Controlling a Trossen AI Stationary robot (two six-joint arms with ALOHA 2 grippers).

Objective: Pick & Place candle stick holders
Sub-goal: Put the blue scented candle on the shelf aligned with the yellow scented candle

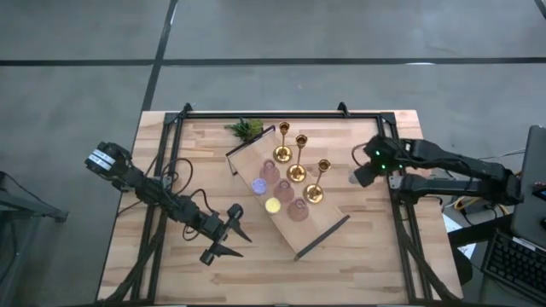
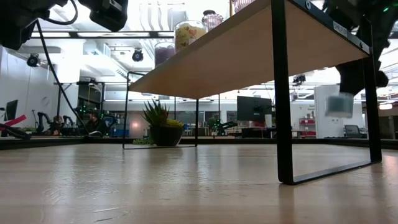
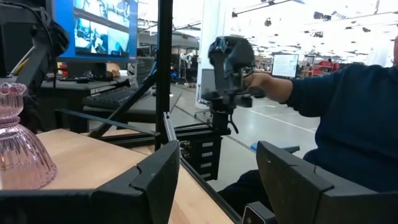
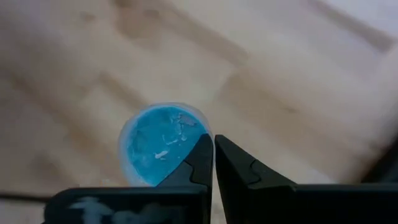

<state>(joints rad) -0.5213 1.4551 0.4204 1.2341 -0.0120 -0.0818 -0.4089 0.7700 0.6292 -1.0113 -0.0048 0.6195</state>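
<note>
Right gripper (image 1: pixel 357 177) reaching in over the tabletop's (image 1: pixel 375 256) right side — jaws together, holding a blue candle jar by its rim. Left gripper (image 1: pixel 229 235) held high near the front — jaws apart, empty.

The wooden table (image 1: pixel 171 264) carries a small raised shelf (image 1: pixel 320 234) with black metal legs, placed near the middle at an angle. Behind the shelf's far corner stands a green plant sprig (image 1: pixel 246 129). To the right of the shelf is a blue candle jar (image 4: pixel 160 144), held above the table by the right gripper.

Wooden shelf (image 2: pixel 249 46) above table (image 2: pixel 186 186), jars (image 2: pixel 189 31) atop
</note>
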